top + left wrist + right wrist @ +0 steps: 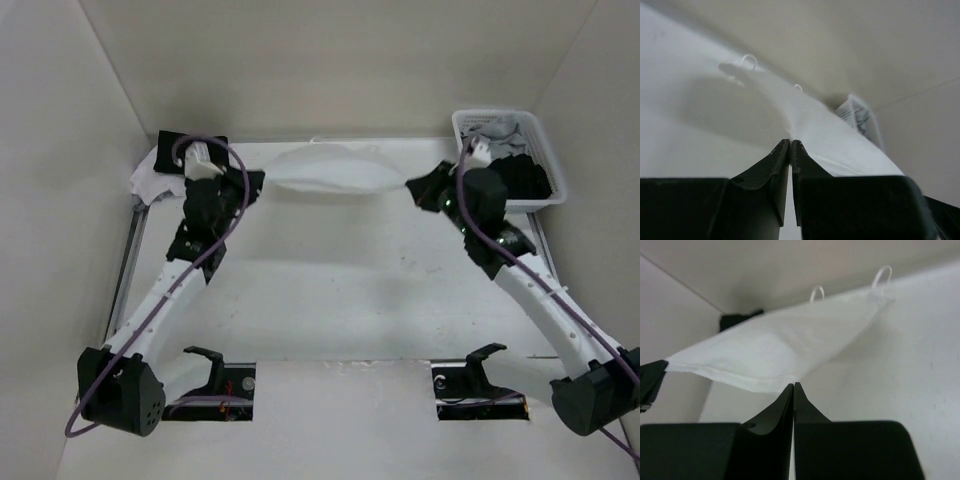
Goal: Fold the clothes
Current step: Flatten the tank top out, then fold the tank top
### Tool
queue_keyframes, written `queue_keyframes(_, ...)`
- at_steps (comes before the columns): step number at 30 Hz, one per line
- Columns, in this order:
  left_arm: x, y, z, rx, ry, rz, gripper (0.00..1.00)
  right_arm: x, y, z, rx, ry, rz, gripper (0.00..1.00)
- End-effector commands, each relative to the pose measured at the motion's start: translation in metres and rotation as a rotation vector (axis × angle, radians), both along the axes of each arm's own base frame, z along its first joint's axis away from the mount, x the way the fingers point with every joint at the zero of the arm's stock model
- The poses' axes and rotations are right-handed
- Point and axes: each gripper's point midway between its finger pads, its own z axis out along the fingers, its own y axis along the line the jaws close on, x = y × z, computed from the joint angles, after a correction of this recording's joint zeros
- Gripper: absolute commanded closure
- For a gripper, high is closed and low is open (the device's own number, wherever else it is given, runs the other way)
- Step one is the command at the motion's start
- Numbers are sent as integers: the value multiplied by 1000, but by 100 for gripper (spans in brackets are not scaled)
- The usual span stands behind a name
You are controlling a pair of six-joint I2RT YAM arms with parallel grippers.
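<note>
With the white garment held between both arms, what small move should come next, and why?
Probably lower both ends together to spread it flat. The left gripper and right gripper are shut on opposite ends of the white garment, which hangs stretched above the table, not yet folded.

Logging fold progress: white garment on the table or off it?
Off: white garment stretched between both shut jaws, its shadow on the table below.

- One white garment, between the grippers.
- Two grippers: left gripper, right gripper.
- Two string loops on the garment.
- One white basket beside the right gripper, one black cloth bundle inside.
- One crumpled white cloth behind the left gripper.
</note>
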Motion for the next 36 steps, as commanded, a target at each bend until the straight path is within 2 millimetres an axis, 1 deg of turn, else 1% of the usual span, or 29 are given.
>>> queue_keyframes(1, -33, 16, -114, 41, 170, 32, 95, -21, 11, -105, 19, 169, 9, 97)
queue_keyframes(2, -43, 20, -135, 39, 206, 37, 95, -27, 12, -125, 23, 205, 12, 97)
queue_keyframes(3, -57, 23, -163, 41, 255, 37, 94, -39, 14, -154, 29, 261, 18, 97)
queue_keyframes(4, -67, 25, -180, 44, 285, 37, 94, -46, 16, -172, 35, 293, 21, 97)
queue_keyframes(5, -87, 32, -210, 39, 342, 44, 94, -57, 18, -191, 43, 330, 29, 97)
queue_keyframes(7, -106, 37, -232, 35, 386, 39, 94, -90, 26, -233, 60, 426, 55, 97)
queue_keyframes(8, -112, 38, -237, 35, 398, 35, 94, -107, 30, -247, 70, 461, 69, 97)
queue_keyframes(9, -126, 40, -247, 31, 435, 26, 94, -121, 34, -255, 74, 479, 86, 97)
queue_keyframes(10, -138, 41, -254, 27, 471, 22, 94, -141, 39, -263, 80, 506, 109, 97)
queue_keyframes(11, -149, 40, -259, 27, 506, 13, 95, -169, 45, -271, 92, 551, 135, 97)
queue_keyframes(13, -168, 42, -264, 17, 573, 16, 95, -193, 48, -274, 96, 578, 158, 97)
queue_keyframes(15, -180, 42, -258, -15, 589, 25, 95, -221, 48, -273, 94, 611, 188, 97)
queue_keyframes(16, -183, 42, -255, -28, 593, 31, 95, -226, 47, -271, 92, 617, 189, 97)
queue_keyframes(17, -185, 42, -245, -46, 578, 45, 96, -234, 45, -265, 85, 619, 196, 97)
queue_keyframes(18, -179, 46, -229, -44, 544, 71, 96, -235, 45, -255, 75, 607, 203, 96)
queue_keyframes(20, -161, 47, -203, -32, 469, 90, 96, -220, 42, -237, 59, 553, 180, 96)
queue_keyframes(22, -140, 46, -180, -29, 410, 96, 96, -196, 40, -219, 43, 499, 148, 97)
queue_keyframes(24, -108, 41, -158, -37, 350, 102, 96, -157, 33, -200, 10, 424, 99, 97)
queue_keyframes(25, -95, 39, -151, -40, 332, 104, 96, -148, 32, -197, 5, 412, 95, 97)
queue_keyframes(26, -79, 37, -145, -36, 318, 111, 96, -129, 30, -191, 1, 390, 81, 97)
queue_keyframes(27, -56, 32, -139, -35, 302, 116, 96, -100, 25, -184, 13, 369, 61, 97)
queue_keyframes(28, -45, 29, -136, -33, 295, 115, 96, -89, 25, -182, 18, 366, 58, 97)
queue_keyframes(29, -29, 27, -133, -29, 288, 123, 96, -73, 23, -180, 19, 359, 49, 97)
queue_keyframes(30, -13, 25, -135, -32, 292, 136, 96, -56, 21, -180, 20, 358, 35, 97)
queue_keyframes(31, 4, 18, -136, -35, 294, 128, 96, -36, 20, -180, 18, 358, 21, 97)
queue_keyframes(32, 14, 17, -137, -30, 293, 132, 96, -26, 19, -180, 11, 356, 14, 97)
queue_keyframes(33, 32, 14, -142, -18, 301, 143, 96, -8, 18, -181, 2, 356, 1, 97)
queue_keyframes(35, 56, 13, -148, -23, 309, 153, 96, 13, 18, -181, -4, 358, -8, 97)
queue_keyframes(36, 64, 14, -151, -19, 314, 161, 96, 27, 18, -183, -6, 362, -14, 97)
